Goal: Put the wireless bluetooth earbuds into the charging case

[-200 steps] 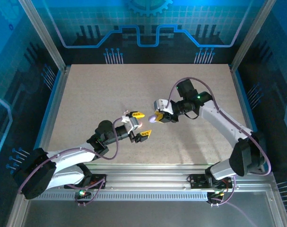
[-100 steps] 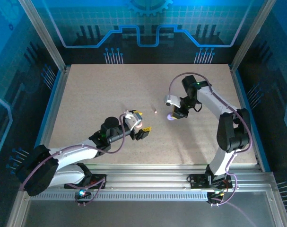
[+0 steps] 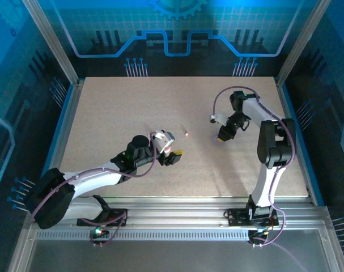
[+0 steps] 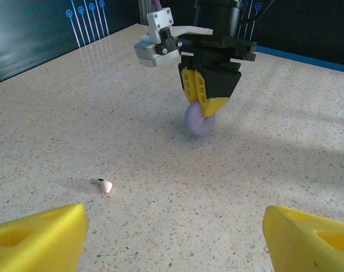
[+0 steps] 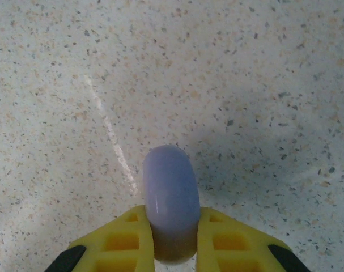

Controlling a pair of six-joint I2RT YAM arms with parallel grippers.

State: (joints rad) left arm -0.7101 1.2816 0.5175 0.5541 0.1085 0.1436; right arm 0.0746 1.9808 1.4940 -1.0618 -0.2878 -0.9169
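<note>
Placing the lilac case [image 5: 170, 195] gripped by your right end effector [image 4: 207, 110], seat it flat on the tabletop [image 4: 274, 170] before releasing. The pinkish earbud [image 4: 105, 185] lies loose nearby, ahead of your open, empty left end effector [image 4: 172, 237].

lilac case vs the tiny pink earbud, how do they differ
The lilac case is far bigger than the pink earbud. The case is round and lilac; the earbud stubby and pinkish-white. The case is clamped in the right gripper; the earbud lies loose on the table.
</note>
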